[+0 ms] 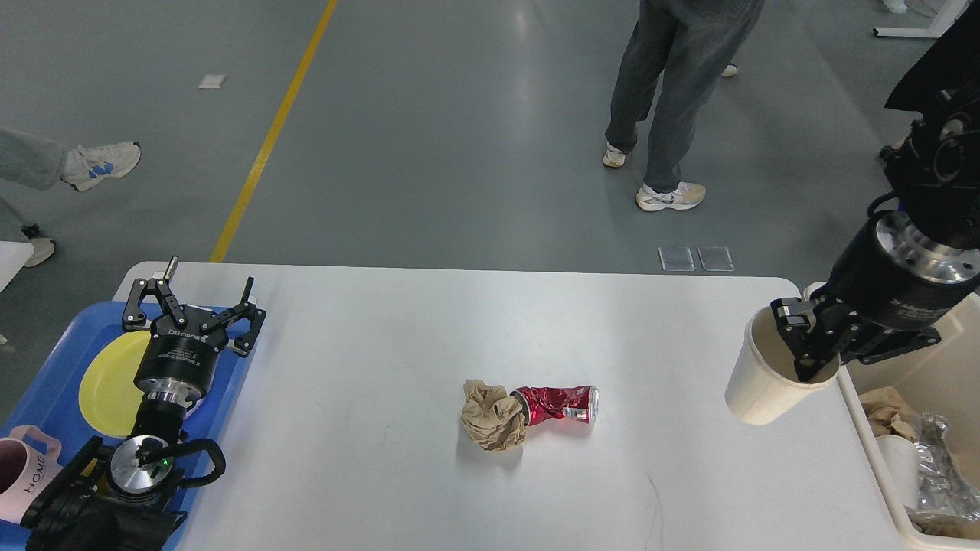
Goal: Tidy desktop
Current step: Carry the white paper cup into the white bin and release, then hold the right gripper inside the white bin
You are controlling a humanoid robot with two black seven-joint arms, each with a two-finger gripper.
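The white desktop (383, 329) fills the lower view. At its middle lie a crumpled brown paper ball (491, 415) and a crushed red can (559, 403), touching each other. My right gripper (802, 353) is shut on the rim of a white paper cup (762, 383), one finger inside the cup, holding it tilted above the desktop's right edge beside the cream bin (930, 367). My left gripper (207, 295) is open and empty above the blue tray (53, 375) at the left.
The blue tray holds a yellow plate (111, 383) and a pink mug (23, 474). The cream bin holds crumpled brown paper (888, 409), a white cup and foil (945, 467). A person's legs (666, 99) stand beyond the table's far edge.
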